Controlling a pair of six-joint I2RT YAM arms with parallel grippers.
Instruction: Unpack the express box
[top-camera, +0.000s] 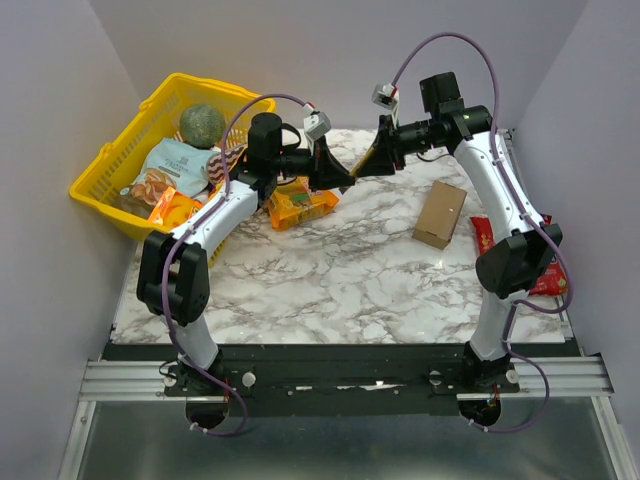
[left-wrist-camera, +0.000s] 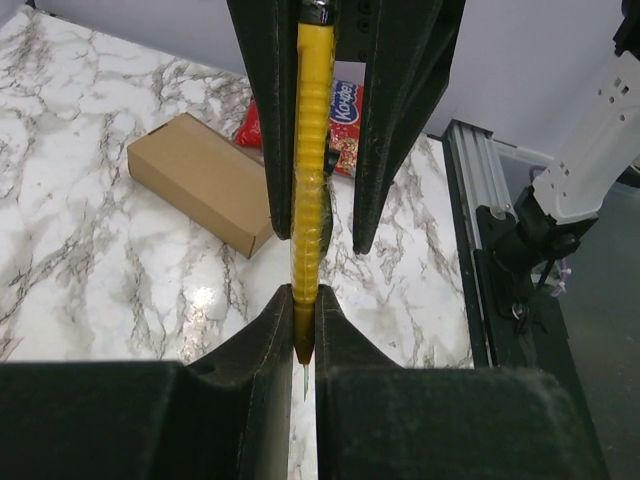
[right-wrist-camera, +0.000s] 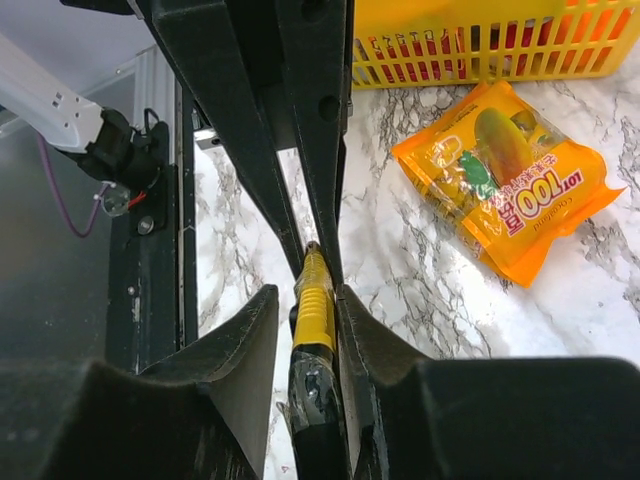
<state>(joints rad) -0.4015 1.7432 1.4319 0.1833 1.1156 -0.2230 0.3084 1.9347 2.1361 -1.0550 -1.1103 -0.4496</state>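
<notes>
My left gripper (left-wrist-camera: 305, 325) is pinching a yellow strip (left-wrist-camera: 310, 150); my right gripper (right-wrist-camera: 308, 320) is straddling it, slightly open. Of my wrist views, only the left is showing the express box (left-wrist-camera: 200, 180), upper left.

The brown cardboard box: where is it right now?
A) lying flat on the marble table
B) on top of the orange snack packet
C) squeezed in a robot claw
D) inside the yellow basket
A: the express box lies flat on the marble table, with nothing holding it and nothing under it but the tabletop.
</notes>
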